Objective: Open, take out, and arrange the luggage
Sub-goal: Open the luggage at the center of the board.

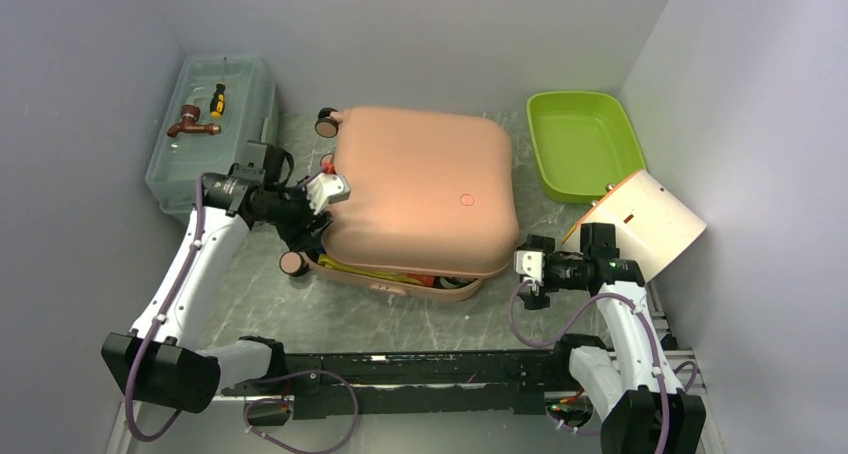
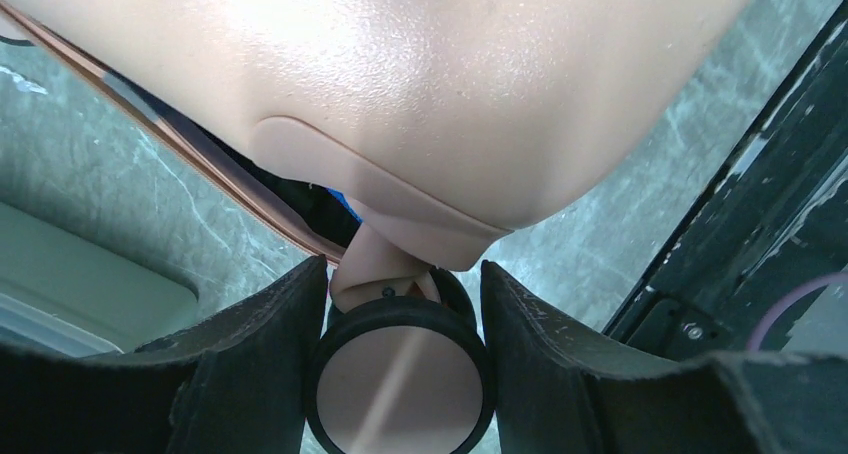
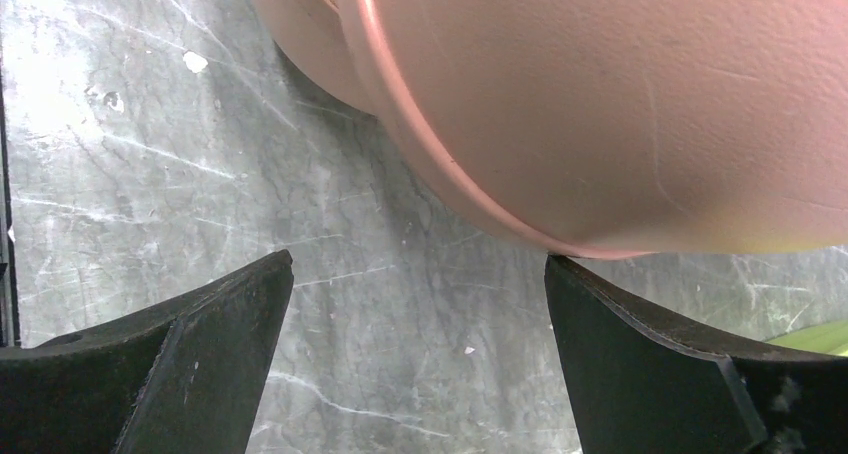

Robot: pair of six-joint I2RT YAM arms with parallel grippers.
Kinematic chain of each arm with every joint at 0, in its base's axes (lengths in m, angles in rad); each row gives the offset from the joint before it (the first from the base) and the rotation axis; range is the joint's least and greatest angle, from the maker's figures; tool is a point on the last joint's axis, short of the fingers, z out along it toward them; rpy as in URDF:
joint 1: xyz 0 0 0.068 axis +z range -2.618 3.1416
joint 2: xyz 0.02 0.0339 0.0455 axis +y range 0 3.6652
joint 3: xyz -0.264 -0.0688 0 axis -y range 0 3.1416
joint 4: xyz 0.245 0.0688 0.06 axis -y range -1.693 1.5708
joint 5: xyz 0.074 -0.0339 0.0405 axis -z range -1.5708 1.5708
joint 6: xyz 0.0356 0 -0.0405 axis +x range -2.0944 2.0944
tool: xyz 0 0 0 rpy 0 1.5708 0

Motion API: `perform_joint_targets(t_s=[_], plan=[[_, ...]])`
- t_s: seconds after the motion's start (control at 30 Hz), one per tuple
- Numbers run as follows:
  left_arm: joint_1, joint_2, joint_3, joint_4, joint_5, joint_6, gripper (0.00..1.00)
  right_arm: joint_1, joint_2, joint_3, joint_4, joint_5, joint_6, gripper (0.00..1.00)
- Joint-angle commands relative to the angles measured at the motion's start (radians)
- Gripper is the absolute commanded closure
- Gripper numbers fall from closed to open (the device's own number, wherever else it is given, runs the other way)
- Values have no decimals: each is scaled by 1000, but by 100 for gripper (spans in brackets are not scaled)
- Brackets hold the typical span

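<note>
The salmon-pink luggage (image 1: 420, 189) lies flat mid-table with its lid slightly ajar; yellow and dark contents show in the front gap. My left gripper (image 1: 298, 249) is at its front-left corner. In the left wrist view the left gripper (image 2: 402, 274) is shut on the black-rimmed wheel (image 2: 400, 384) below the shell (image 2: 420, 74). My right gripper (image 1: 520, 272) is open at the front-right corner. In the right wrist view the right gripper (image 3: 418, 264) holds nothing, with one fingertip (image 3: 600, 304) just under the lid's rim (image 3: 600, 94).
A translucent toolbox (image 1: 210, 134) with a brass tap and a screwdriver on top stands back left. A lime green tray (image 1: 585, 139) is back right. A white panel (image 1: 645, 219) leans by the right arm. A black rail (image 1: 420, 369) runs along the front edge. Grey walls close three sides.
</note>
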Motion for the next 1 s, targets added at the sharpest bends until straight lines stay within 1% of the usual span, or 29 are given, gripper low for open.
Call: perform_joint_targets(t_s=[0.0,0.2,0.33,0.4,0.57,0.73,0.77,0.83,0.9,0.93,0.97], plan=[[-22,-11,119,262,184,-122,100,-12,-12,43,-61,-103,-79,0],[-22,-3,192,349,109,-186,100,-14,-11,37,-43,-90,-73,0],[-21,-4,244,432,22,-227,100,-15,-21,42,-53,-103,-82,0],[-21,9,265,466,-37,-254,100,-15,-30,47,-95,-126,-125,0],[-21,69,312,557,-205,-284,100,-15,-48,69,-276,-214,-343,0],[-20,162,424,607,-293,-270,100,-4,-54,108,-353,-293,-419,0],[-20,185,449,615,-310,-265,100,-1,-56,120,-336,-312,-393,0],[-20,233,494,633,-356,-254,100,2,-63,150,-254,-345,-285,0],[-20,271,523,652,-397,-248,100,2,-88,176,-59,-353,-42,0],[-20,286,534,654,-400,-244,100,1,-103,184,37,-349,58,0],[-20,297,540,658,-398,-242,100,0,-92,210,77,-342,116,0]])
